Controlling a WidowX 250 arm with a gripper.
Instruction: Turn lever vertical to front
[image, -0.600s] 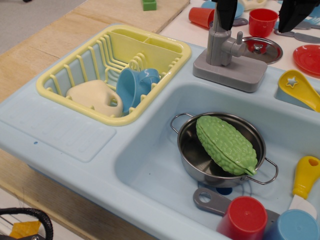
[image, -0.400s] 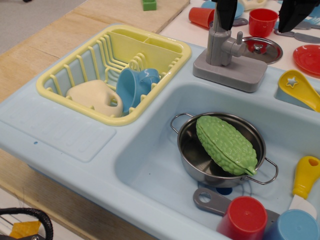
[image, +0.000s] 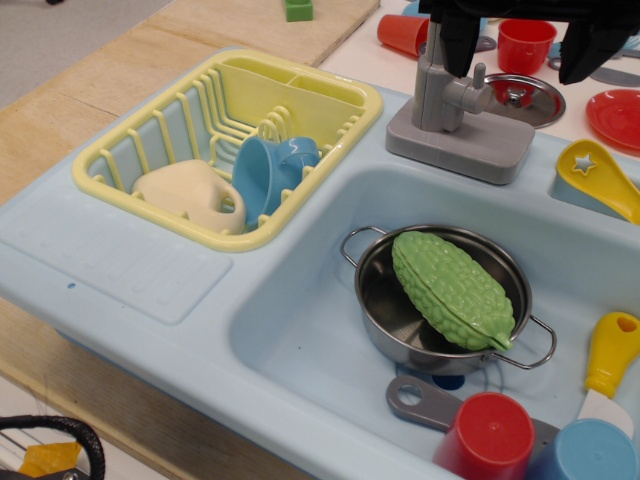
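The grey toy tap post (image: 434, 92) stands on its rectangular grey base (image: 462, 147) behind the sink. The lever (image: 472, 93), a short grey arm with a small upright peg, juts from the post to the right. My gripper (image: 517, 68) is open at the top edge. Its left black finger (image: 452, 40) hangs over the top of the post. Its right finger (image: 585, 45) hangs well to the right of the lever. The lever lies below and between the fingers, untouched as far as I can see.
A round silver lid (image: 525, 98) and a red cup (image: 524, 42) lie just behind the lever. A steel pot (image: 385, 305) with a green gourd (image: 452, 288) sits in the blue sink (image: 300, 340). A yellow dish rack (image: 230, 145) is at left, a red plate (image: 615, 115) at right.
My gripper has come down a little over the tap; its black cross body now shows at the top edge. The lever has not moved.
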